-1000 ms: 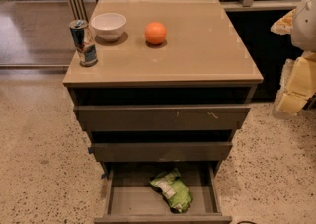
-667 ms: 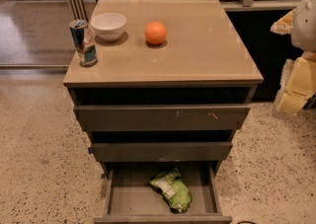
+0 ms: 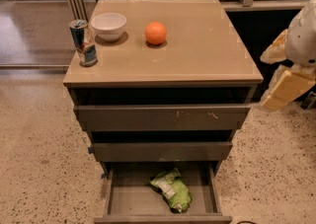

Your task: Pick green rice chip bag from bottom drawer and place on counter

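The green rice chip bag [image 3: 172,195] lies crumpled on the floor of the open bottom drawer [image 3: 129,201], right of its middle and near the front. The counter [image 3: 197,45] is the glossy beige top of the cabinet. My gripper [image 3: 277,74] hangs at the right edge of the view, beside the cabinet at about counter height. Its tan fingers [image 3: 288,90] stand apart and hold nothing. It is well above and to the right of the bag.
On the counter's left part stand a drink can [image 3: 84,43] and a white bowl [image 3: 108,25], with an orange [image 3: 155,33] near the middle. The scratched top drawer [image 3: 163,118] and the middle drawer [image 3: 160,151] are pulled out slightly above the bottom one. Speckled floor surrounds the cabinet.
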{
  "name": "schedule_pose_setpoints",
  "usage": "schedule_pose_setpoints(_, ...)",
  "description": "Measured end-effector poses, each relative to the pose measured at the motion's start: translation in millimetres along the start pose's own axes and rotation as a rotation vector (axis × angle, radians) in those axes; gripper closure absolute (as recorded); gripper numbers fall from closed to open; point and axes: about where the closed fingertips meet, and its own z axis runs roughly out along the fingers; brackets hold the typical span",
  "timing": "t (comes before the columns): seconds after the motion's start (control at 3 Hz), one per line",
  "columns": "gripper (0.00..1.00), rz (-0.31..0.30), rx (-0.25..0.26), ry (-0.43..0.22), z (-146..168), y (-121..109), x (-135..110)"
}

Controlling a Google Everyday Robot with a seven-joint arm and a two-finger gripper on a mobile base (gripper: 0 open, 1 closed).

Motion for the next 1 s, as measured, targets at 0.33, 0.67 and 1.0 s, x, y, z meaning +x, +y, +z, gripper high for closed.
schedule_pose_setpoints(0.33,0.57,0.05,-0.101,-0.089,93,24,14)
schedule_pose_setpoints(0.67,0.81,0.096,-0.206,-0.192,193,46,22)
schedule_pose_setpoints(1.0,1.0,0.115,-0.226,-0.218,222,45,24)
